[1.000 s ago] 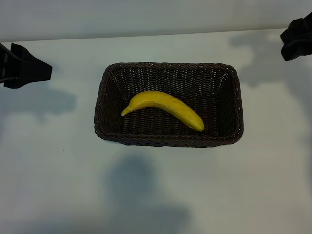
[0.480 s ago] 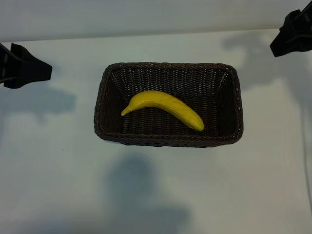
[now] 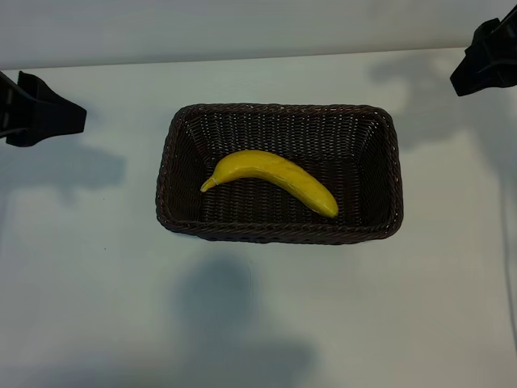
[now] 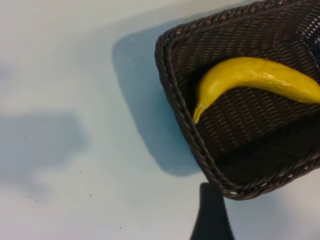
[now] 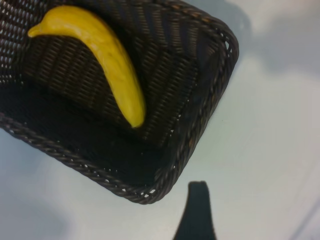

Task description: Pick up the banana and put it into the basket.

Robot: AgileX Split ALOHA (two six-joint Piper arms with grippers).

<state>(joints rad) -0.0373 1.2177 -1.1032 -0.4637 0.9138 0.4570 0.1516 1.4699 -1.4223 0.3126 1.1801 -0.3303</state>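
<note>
The yellow banana (image 3: 271, 181) lies on the floor of the dark-brown wicker basket (image 3: 279, 234) in the middle of the table, its stem end toward the left arm. My left gripper (image 3: 56, 117) hovers at the table's far left edge, well away from the basket, open and empty. My right gripper (image 3: 485, 61) is at the far right back corner, also open and empty. In the left wrist view the banana (image 4: 250, 77) and a basket corner (image 4: 172, 85) show beyond one dark finger (image 4: 211, 212). The right wrist view shows the banana (image 5: 107, 55), the basket rim (image 5: 150, 192) and one finger (image 5: 196, 210).
The white table (image 3: 258, 323) lies bare around the basket, with soft arm shadows on it. Its back edge meets a pale wall (image 3: 242, 28) behind the basket.
The right gripper has shifted a little to the left and up at the back right corner. Banana, basket and left gripper have not moved.
</note>
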